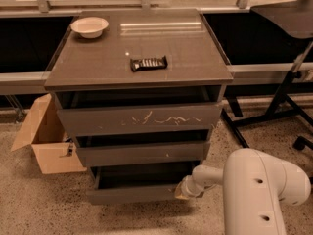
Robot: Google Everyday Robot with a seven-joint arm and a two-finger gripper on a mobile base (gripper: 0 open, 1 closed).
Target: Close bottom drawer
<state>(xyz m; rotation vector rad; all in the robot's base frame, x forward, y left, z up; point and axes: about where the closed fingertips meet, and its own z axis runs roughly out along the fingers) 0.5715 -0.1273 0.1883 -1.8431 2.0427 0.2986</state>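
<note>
Grey-brown laminate covers the desk (pixel 195 58) that fills my one camera view, a low unit with three handleless drawers stacked under its front edge.

Near the back left corner of the top sits a white bowl (pixel 89 26). A dark wrapped snack bar (pixel 148 63) lies about midway between the left and right edges, a little nearer the front edge than the back.

Below the front edge comes the tall top drawer (pixel 139 119), its face marked with white scratches. Under it is the middle drawer (pixel 142 153), with a small white speck right of centre.

The bottom drawer (pixel 132 194) is lowest, directly under the middle drawer. It stands pulled out, its plain front panel forward of the middle drawer's face, and the dark inside of its shallow box shows behind the panel.

The gripper (pixel 183 189) is low, beneath the front right corner of the desk, at the right end of the bottom drawer's front panel and looking to touch it. Whether it is parted or pressed together I cannot tell. Behind it the thick white arm (pixel 254 190) fills the near right.

A cardboard box (pixel 46 141) with raised flaps stands on the speckled floor (pixel 39 199) just beside the desk's left edge. A black stand (pixel 283 97) is off the right edge.
</note>
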